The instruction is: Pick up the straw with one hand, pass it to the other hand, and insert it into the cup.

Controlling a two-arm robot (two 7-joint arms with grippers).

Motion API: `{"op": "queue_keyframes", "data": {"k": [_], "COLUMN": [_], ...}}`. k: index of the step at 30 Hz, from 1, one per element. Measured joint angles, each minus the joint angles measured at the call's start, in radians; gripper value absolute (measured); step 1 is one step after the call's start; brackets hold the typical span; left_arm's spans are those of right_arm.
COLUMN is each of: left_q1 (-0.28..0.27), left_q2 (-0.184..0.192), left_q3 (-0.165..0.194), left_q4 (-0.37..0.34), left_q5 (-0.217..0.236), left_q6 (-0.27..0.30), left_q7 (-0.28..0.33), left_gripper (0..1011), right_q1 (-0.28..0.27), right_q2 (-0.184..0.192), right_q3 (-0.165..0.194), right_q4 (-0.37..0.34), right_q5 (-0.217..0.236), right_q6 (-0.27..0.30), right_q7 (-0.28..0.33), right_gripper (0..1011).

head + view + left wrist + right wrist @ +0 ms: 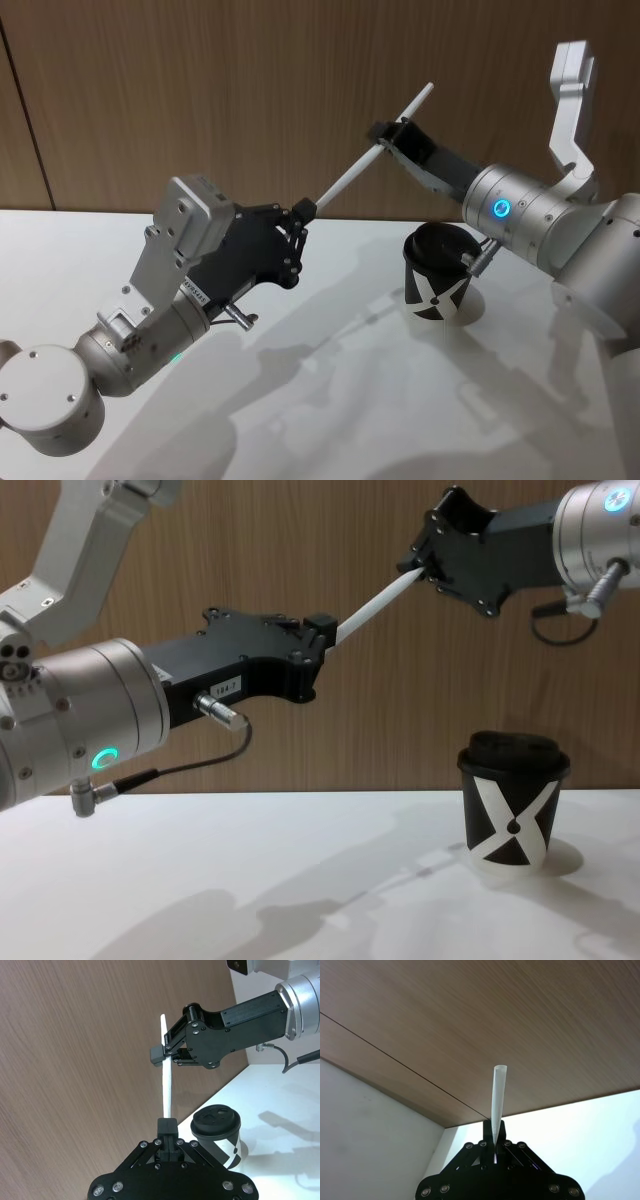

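White straw point(350, 179), pinched low by left gripper point(305, 210) and high by right gripper point(384, 140), slants clear above the cup point(437, 278).

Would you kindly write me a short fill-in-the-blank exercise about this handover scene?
1. The left gripper holds the straw by its ___ end.
2. The right gripper grips it nearer its ___ end.
3. The black cup on the table bears a large white ___ mark.

Missing words: lower; upper; X.
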Motion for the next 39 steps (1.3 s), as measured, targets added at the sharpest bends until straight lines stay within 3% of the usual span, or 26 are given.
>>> {"op": "queue_keyframes", "data": {"k": [9,15,24,29,39], "left_q1": [0.000,0.000,0.000,0.000,0.000], "left_q2": [0.000,0.000,0.000,0.000,0.000], "left_q3": [0.000,0.000,0.000,0.000,0.000], "left_q4": [0.000,0.000,0.000,0.000,0.000], "left_q5": [0.000,0.000,0.000,0.000,0.000], "left_q6": [0.000,0.000,0.000,0.000,0.000], "left_q7": [0.000,0.000,0.000,0.000,0.000], "left_gripper": [0,125,389,595,869], "right_q1": [-0.001,-0.004,-0.009,-0.011,-0.012], "right_q2": [-0.002,-0.004,0.005,0.025,0.081], "right_q3": [0.002,0.005,-0.007,-0.027,-0.071], "right_q4": [0.000,-0.002,-0.008,-0.011,-0.016], "right_q5": [0.006,0.016,0.010,-0.023,-0.111], "right_q6": [0.000,0.001,-0.020,-0.061,-0.164], "right_q7": [-0.004,-0.007,0.005,0.035,0.101], "right_gripper": [5,5,6,5,5]}}
